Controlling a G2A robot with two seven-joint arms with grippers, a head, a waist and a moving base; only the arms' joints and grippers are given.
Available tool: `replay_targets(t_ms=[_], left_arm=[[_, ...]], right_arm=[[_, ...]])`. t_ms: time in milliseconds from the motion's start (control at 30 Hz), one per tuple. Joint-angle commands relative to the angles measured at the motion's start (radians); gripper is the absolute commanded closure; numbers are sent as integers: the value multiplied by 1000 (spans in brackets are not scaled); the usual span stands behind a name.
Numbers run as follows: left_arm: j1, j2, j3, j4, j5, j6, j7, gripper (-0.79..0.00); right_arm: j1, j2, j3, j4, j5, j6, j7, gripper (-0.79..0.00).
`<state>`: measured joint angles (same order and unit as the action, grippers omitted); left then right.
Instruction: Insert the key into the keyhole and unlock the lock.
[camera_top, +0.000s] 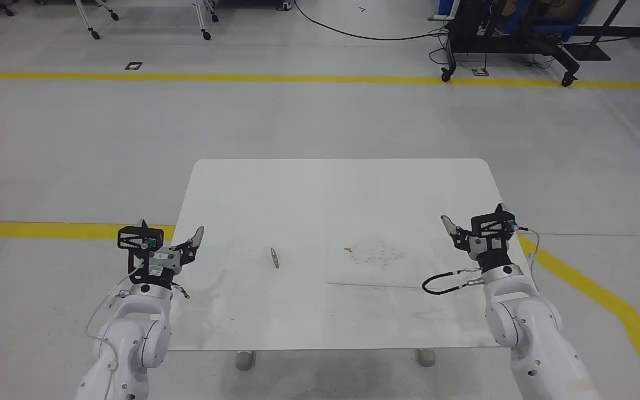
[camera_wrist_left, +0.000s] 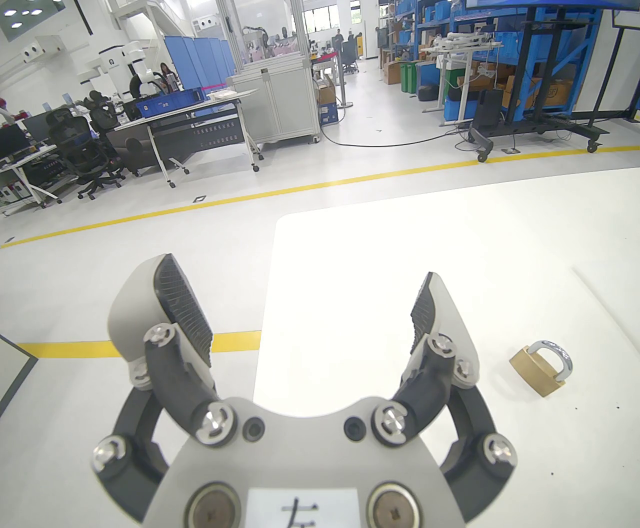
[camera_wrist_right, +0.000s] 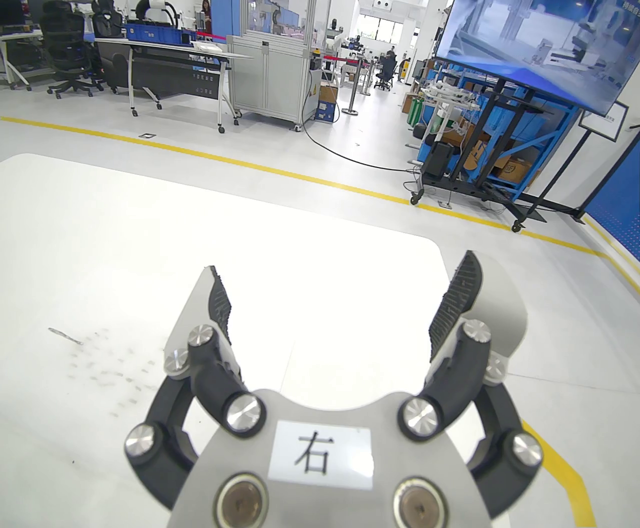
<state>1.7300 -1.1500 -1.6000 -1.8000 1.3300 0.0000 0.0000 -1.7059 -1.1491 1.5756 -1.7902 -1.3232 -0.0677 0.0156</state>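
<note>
A brass padlock (camera_wrist_left: 535, 370) with a silver shackle stands on its edge on the white table (camera_top: 340, 200), left of the middle, and appears small in the top view (camera_top: 273, 257). The thin metal key (camera_wrist_right: 65, 335) lies flat near the table's middle (camera_top: 349, 249), beside a patch of scuff marks. My left gripper (camera_wrist_left: 300, 300) hovers at the table's left edge (camera_top: 172, 238), open and empty, a short way from the padlock. My right gripper (camera_wrist_right: 340, 290) hovers near the right edge (camera_top: 475, 225), also open and empty, well apart from the key.
Grey scuff marks (camera_wrist_right: 110, 360) dot the table by the key. A black cable (camera_top: 445, 283) loops over the table beside the right arm. Yellow floor lines (camera_top: 300, 78) run around the table, with racks and desks far behind.
</note>
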Motion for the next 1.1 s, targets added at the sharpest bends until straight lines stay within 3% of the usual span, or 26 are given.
replay_targets(t_ms=[0,200,533,600,733,800,833,867,933,1067], left_arm=[[0,0,0,0,0,0,0,-785],[0,0,0,0,0,0,0,-785],[0,0,0,0,0,0,0,-785],[0,0,0,0,0,0,0,-785],[0,0,0,0,0,0,0,-785],[0,0,0,0,0,0,0,-785],[0,0,0,0,0,0,0,-785],[0,0,0,0,0,0,0,-785],[0,0,0,0,0,0,0,-785],[0,0,0,0,0,0,0,-785]], right_arm=[[52,2,-47,30,-1,-140,31,-785],[262,-16,-237,209,73,-370,121,-785],[287,-19,-254,241,91,-379,132,-785],[323,-22,-281,279,139,-460,161,-785],[470,-23,-356,421,189,-720,312,-785],[538,-29,-393,482,175,-747,359,-785],[565,-32,-415,501,153,-749,380,-745],[585,-35,-439,512,127,-757,400,-637],[623,-41,-478,543,107,-788,433,-508],[694,-53,-540,612,96,-818,495,-471]])
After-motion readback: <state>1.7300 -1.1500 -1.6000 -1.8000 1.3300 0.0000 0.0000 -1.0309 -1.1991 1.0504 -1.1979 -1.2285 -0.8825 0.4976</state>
